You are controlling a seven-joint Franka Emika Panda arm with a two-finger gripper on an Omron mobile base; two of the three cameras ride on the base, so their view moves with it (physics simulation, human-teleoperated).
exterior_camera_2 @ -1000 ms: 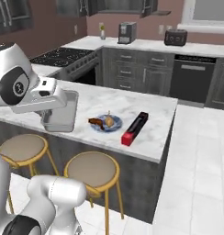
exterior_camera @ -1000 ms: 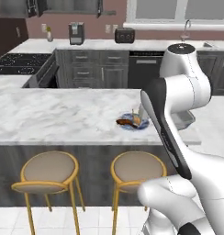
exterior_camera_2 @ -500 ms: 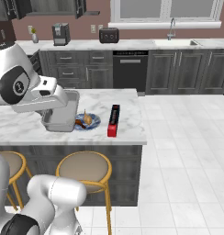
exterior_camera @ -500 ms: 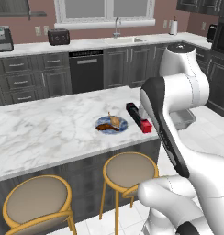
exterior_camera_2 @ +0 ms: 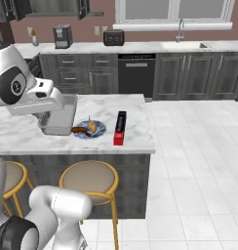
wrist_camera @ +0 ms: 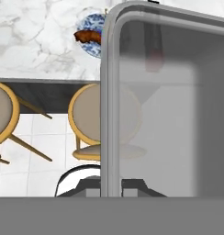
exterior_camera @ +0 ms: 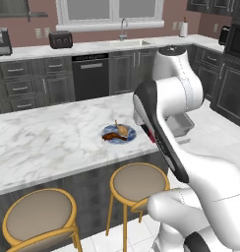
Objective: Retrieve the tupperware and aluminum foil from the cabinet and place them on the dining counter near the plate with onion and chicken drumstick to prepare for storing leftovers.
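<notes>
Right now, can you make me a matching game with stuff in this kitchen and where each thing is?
Things:
1. tupperware
2. aluminum foil
3. chicken drumstick
4. stools

Places:
A. on the blue-rimmed plate
B. on the floor, under the dining counter edge
C. held up in the pincer
D. lying flat on the marble, beside the plate

Pairs: 1-C, 2-D, 3-A, 4-B
</notes>
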